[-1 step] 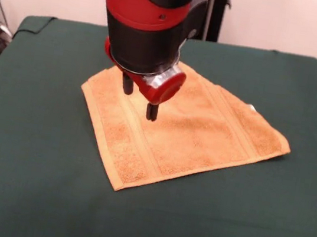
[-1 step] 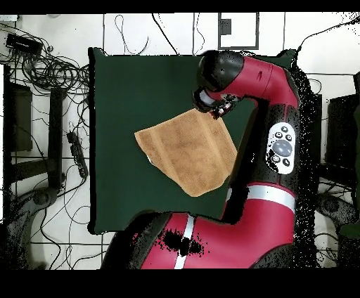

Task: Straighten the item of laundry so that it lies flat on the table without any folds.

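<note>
The towel (image 1: 187, 129) is orange-tan terry with woven border bands, a paler hem and a small white label. The bench (image 1: 32, 165) is dark green. The arm (image 1: 148, 9) is red and black, its claw (image 1: 139, 99) black.

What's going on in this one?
A red and black arm is working on an orange towel spread on the green table. The gripper hangs over one corner of the towel with its fingers apart and holding nothing; whether the tips touch the cloth is hard to tell. The towel lies mostly flat, turned at an angle to the table's edges, with a small white label at one edge.
</note>
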You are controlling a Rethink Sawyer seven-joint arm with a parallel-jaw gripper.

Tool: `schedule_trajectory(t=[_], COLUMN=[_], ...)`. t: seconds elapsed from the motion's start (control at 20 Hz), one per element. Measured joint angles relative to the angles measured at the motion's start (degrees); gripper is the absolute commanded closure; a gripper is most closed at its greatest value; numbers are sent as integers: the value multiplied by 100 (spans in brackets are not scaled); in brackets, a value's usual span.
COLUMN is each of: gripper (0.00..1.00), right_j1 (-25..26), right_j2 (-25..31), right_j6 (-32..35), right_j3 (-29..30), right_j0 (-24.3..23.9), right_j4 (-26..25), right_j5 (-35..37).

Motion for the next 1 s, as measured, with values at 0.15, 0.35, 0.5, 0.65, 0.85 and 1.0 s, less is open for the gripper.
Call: schedule_trajectory(t=[0.15,0.35,0.5,0.65,0.85,1.0], gripper=[0,0,0,0,0,0], right_j1=[-49,-103,-100,-97,-85,-86], right_j2=[0,0,2,2,2,2], right_j6=[0,0,0,0,0,0], right_j3=[146,389,527,598,633,636], right_j0=[-6,-18,-38,-58,-102,-138], right_j4=[-9,-28,-42,-55,-67,-75], right_j5=[-182,-556,-824,-948,-1049,-1056])
